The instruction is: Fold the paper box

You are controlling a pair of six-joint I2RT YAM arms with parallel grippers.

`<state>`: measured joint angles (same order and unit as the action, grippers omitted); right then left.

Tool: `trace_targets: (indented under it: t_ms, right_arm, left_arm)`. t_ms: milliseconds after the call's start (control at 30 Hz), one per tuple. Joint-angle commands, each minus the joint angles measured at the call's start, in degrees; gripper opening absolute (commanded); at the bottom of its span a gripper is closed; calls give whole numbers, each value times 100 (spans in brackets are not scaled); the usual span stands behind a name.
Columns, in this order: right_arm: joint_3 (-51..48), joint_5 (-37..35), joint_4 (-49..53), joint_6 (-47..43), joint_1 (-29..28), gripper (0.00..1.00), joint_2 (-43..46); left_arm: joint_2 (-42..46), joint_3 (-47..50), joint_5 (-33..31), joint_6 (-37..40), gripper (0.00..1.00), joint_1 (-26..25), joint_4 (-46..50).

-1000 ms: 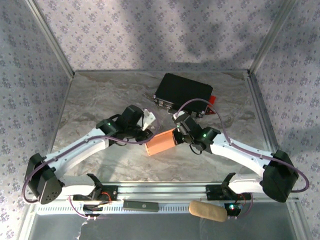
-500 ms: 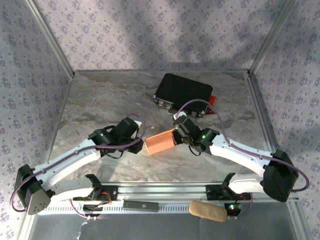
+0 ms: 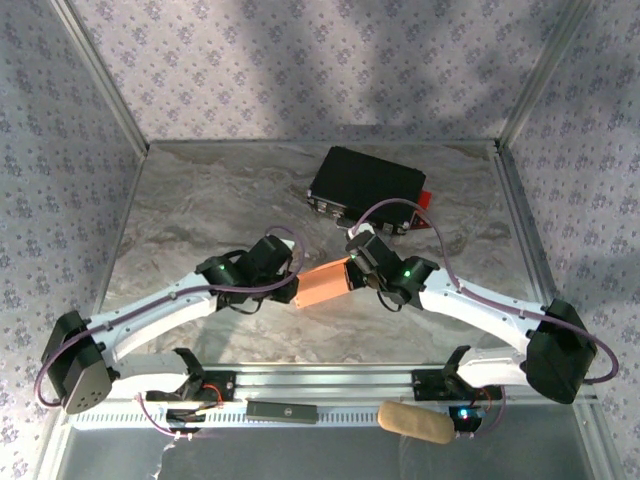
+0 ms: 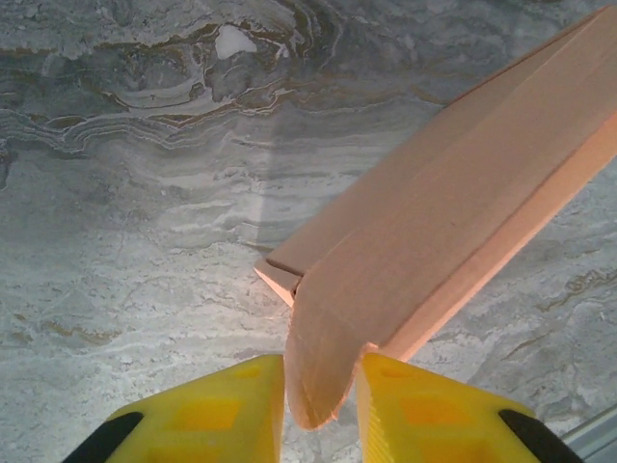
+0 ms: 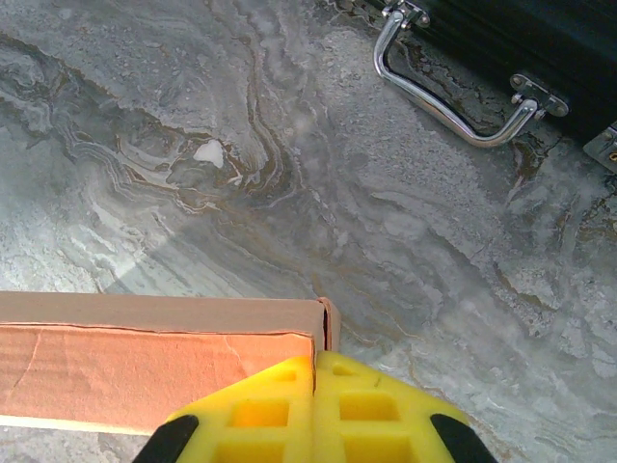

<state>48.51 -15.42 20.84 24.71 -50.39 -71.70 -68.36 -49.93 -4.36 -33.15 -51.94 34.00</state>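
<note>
The paper box (image 3: 322, 284) is a small salmon-orange carton between my two grippers at the middle of the table. My left gripper (image 3: 291, 286) is at its left end. In the left wrist view a curled end flap of the box (image 4: 453, 222) hangs between the yellow fingers (image 4: 241, 405), and my left gripper (image 4: 321, 374) stands narrowly open around it. My right gripper (image 3: 356, 270) is at the box's right end. In the right wrist view my right gripper (image 5: 315, 362) is shut, its pads pinching the thin end edge of the box (image 5: 145, 371).
A black hard case (image 3: 365, 188) with a metal handle (image 5: 453, 106) lies behind the box, close to the right arm. A tan roll (image 3: 415, 422) and a dark bar (image 3: 283, 409) lie by the rail at the near edge. Metal frame posts bound the marble table.
My left arm drew back toward the near left, then swung in to the box's left end, its jaws narrowing around the flap. The right gripper kept its hold; the box barely shifted.
</note>
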Motion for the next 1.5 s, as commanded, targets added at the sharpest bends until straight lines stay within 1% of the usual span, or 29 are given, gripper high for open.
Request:
trace_targets:
  t_ms: [0,133,200,400,933,1100,1300,1467]
  right_arm:
    - [0,-188,108,130,-18,0,7]
    - [20,-244,140,183,-17,0,12]
    - [40,-283,181,222,-17,0,7]
    - [69,-330,218,289,-15,0,16]
    - [61,-408,258,394,-24,0,43]
    - [54,-444,275,429,-26,0,52]
    - [47,-443,276,465,-26,0,42]
    - [71,-462,303,490,-31,0,54]
  left_arm:
    - [14,-227,-185,-90,23,-105,-135]
    - [110,-211,-250,-253,17,-150,-226]
    - [128,-227,-220,-323,16,-154,-269]
    - [-71,-341,-174,-423,16,-215,-203]
    - [-213,-368,-235,-801,17,-409,-337]
    - [-257,-473,-284,-920,17,-446,-176]
    - [-345,-490,-255,-1064,18,-500,-233]
    - [-402,-558,-325,-1051,17,-536,-210]
